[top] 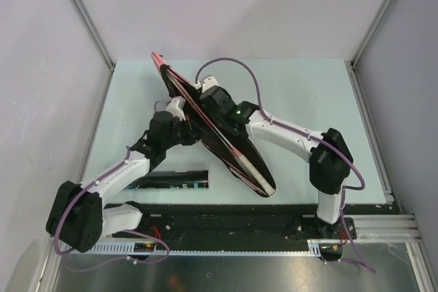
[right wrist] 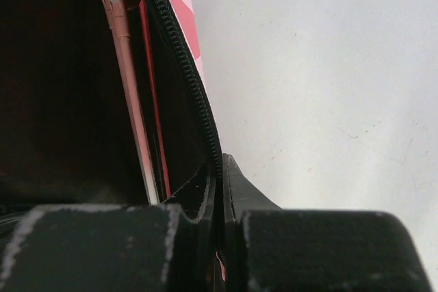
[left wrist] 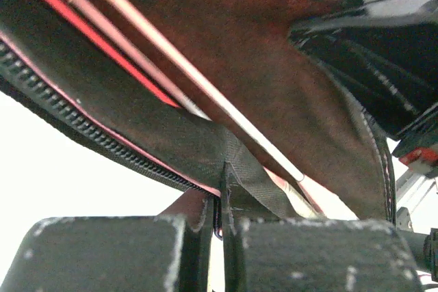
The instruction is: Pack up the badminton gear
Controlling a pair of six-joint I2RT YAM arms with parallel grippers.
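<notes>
Both of my grippers are clamped tight on cloth. The left gripper (left wrist: 222,230) has pinched a seam fold on one lip of the pink bag (left wrist: 274,59), and the right gripper (right wrist: 220,237) has pinched the opposite lip right at the zipper (right wrist: 179,59). Held from either side like this, the bag stands up on edge over the table (top: 301,94) with its mouth parted. I judge that is the point of the hold: the opening stays wide enough to take more gear, and the bag cannot flop shut or tip over.

Inside the bag lie the two rackets (top: 250,169), their thin shafts running along the dark lining. Their pale handles reach the bag's narrow end, the end nearest my bases. The long black tube (top: 174,179) is outside the bag, flat on the table near that narrow end, on my left arm's side. Shuttlecocks I cannot find in any view, and I cannot tell whether they are in the tube or in the bag. By my reckoning the tube is not yet packed and the zipper is not yet run shut.
</notes>
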